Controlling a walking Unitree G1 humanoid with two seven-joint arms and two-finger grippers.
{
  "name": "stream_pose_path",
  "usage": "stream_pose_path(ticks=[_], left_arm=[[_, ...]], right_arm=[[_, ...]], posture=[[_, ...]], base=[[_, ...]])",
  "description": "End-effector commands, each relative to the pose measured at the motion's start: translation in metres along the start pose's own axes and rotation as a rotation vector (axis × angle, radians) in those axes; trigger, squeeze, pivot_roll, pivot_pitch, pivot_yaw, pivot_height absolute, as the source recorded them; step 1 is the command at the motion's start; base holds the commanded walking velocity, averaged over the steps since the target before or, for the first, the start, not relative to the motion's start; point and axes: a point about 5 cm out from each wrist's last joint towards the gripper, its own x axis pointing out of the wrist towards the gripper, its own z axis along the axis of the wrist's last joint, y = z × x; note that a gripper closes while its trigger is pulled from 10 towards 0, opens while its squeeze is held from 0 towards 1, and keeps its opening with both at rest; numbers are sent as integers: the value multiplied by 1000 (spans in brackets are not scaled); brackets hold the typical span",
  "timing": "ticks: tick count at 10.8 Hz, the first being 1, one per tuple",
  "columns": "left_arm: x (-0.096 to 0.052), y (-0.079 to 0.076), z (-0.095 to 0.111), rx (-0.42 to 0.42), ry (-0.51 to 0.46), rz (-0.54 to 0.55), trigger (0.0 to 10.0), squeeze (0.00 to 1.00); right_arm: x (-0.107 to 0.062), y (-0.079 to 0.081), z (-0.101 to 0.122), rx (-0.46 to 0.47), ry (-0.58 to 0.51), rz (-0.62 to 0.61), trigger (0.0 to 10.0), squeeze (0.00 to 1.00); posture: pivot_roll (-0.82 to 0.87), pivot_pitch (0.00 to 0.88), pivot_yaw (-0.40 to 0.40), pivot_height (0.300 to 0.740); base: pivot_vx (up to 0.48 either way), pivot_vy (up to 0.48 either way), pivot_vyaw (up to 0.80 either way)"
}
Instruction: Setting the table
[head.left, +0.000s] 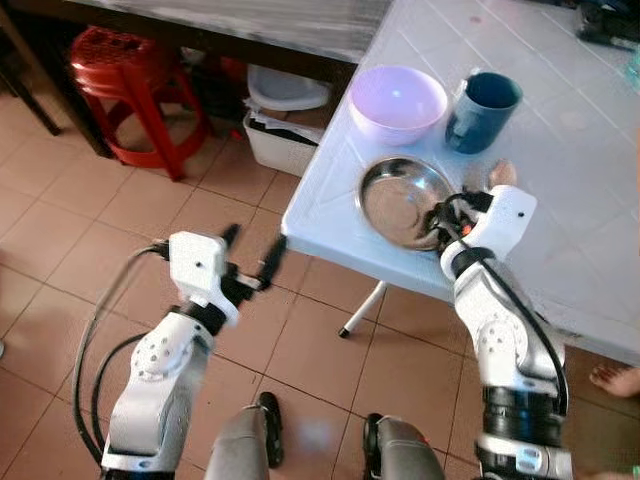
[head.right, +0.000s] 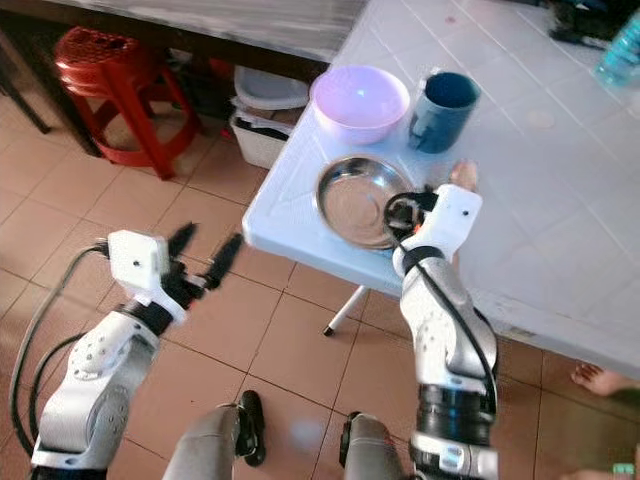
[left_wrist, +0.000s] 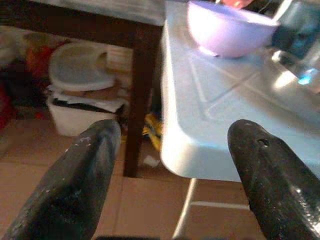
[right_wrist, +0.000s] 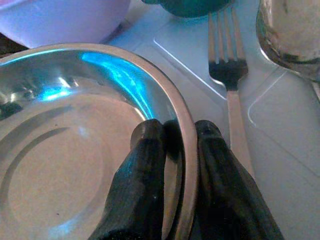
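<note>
The left gripper (head.left: 252, 250) hangs over the tiled floor (head.left: 60, 300), short of the near corner of the white plastic table (head.left: 560, 170), its two black fingers (left_wrist: 75, 185) spread wide with nothing between them. Beyond it and off to its left stands a red plastic stool (head.left: 130, 80); straight ahead, under a dark wooden table (head.left: 250, 25), sits a white lidded tub (head.left: 285, 105).

To its right, on the white table, the right gripper (right_wrist: 175, 131) is pinched on the rim of a shallow stainless steel plate (head.left: 395, 195): one finger lies inside the dish and the other outside, with the rim between them. The plate rests near the table's front edge. Just past it is a lilac plastic bowl (head.left: 397, 100), and to the right of the bowl a dark teal mug (head.left: 482, 110). Right beside the gripper's outer finger lies a metal fork (right_wrist: 231, 85), tines pointing away, and further right the bowl of a metal spoon (right_wrist: 292, 35). A person's bare toes (head.left: 615, 378) show on the floor at the far right.
</note>
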Motion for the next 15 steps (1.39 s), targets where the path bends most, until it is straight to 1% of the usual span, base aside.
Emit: stream_pose_path(ticks=[1,3,4,5,6,7,9,10,11,12,13,14,15], left_arm=[[-3,3,-4,25,16,35,10000,0],[-1,5,-4,32,5,69,10000,0],[1,8,-3,52,-11,97,10000,0],[2,11,-1,80,-23,119,10000,0],[3,12,-1,78,-25,121,10000,0],[3,11,-2,64,-23,121,10000,0],[3,9,-2,71,-29,115,10000,0],[3,8,-2,70,-32,107,10000,0],[3,8,-2,80,-36,103,10000,0],[3,6,-3,101,-34,105,10000,0],[3,5,-4,109,-34,112,10000,0],[2,5,-8,86,-21,133,10000,0],[2,5,-10,83,-16,136,10000,0]], right_arm=[[-3,-1,-15,-30,59,1,10000,0],[-4,-2,-16,-49,52,-2,10000,0],[-3,-1,-15,-99,29,10,10000,0],[-2,-1,-16,-120,37,-2,10000,0],[-1,-3,-16,-141,34,-19,10000,0],[-2,-5,-18,-128,39,-28,10000,0],[-3,-11,-18,-97,33,-57,10000,0],[-3,-12,-19,-113,31,-73,10000,0],[-2,-10,-17,-172,4,-80,10000,0],[-5,-4,-15,-171,-29,-12,10000,0],[-10,-6,-11,-110,-80,13,10000,0],[-13,-9,-12,-149,-86,-5,10000,0],[-13,-9,-13,-160,-85,-8,10000,0]], posture=[[-74,217,18,740],[-76,219,17,740],[-76,217,17,740],[-74,218,17,740],[-75,218,17,740],[-75,218,19,740],[-77,220,21,740],[-76,218,21,740],[-73,210,23,740],[-75,200,22,740],[-75,192,19,740],[-80,185,21,740],[-82,180,21,740]], base=[[0,480,0],[0,480,0],[0,480,0],[0,480,0],[0,480,0],[0,480,0],[0,480,0],[0,472,0],[244,416,0],[315,360,0],[428,0,0],[465,0,0],[472,0,0]])
